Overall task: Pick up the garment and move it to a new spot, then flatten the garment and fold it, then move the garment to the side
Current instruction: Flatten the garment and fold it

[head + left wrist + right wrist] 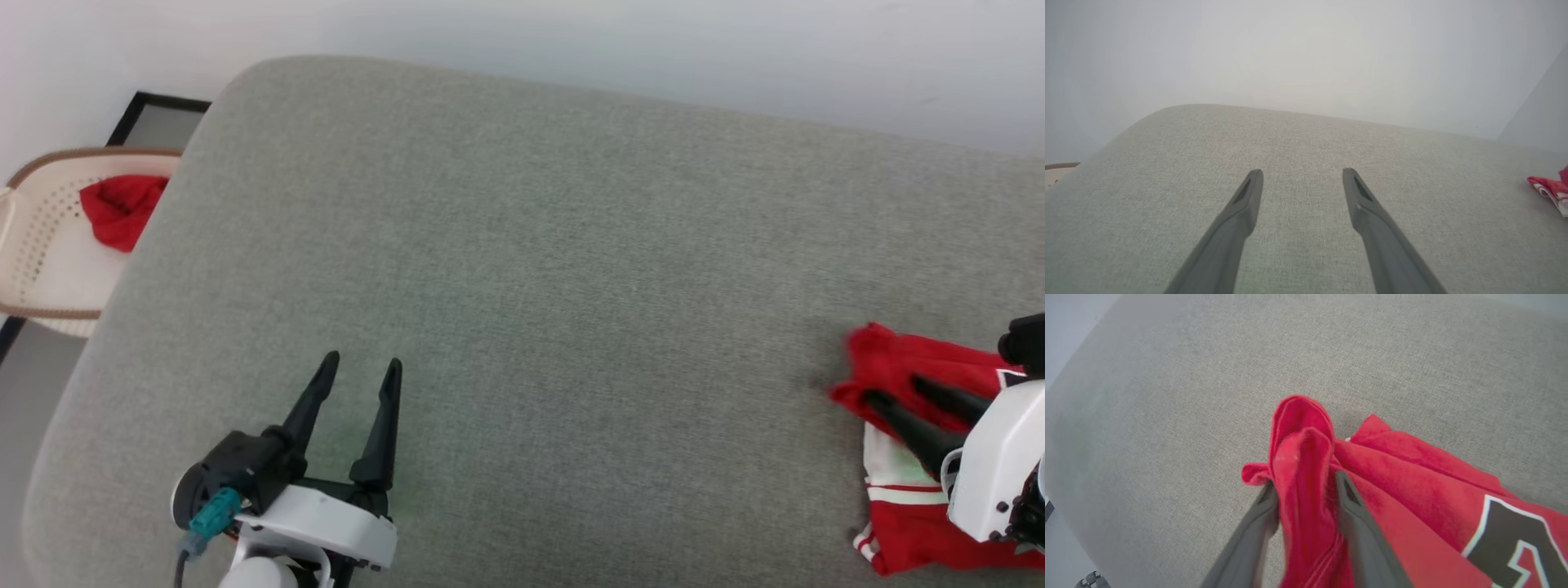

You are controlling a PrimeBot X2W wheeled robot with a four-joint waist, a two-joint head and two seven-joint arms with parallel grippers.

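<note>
Red fuzzy garment [1412, 469] bunched between right claw [1305, 481]

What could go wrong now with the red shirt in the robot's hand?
1. A bunched-up fold of the garment stands between the fingers of the right gripper; whether it is pinched is unclear. If the cloth snags when the gripper pulls away, it may drag the garment and undo the folding.
2. The left gripper is open and far off over the bare grey cushion, so it probably cannot steady the cloth.
</note>
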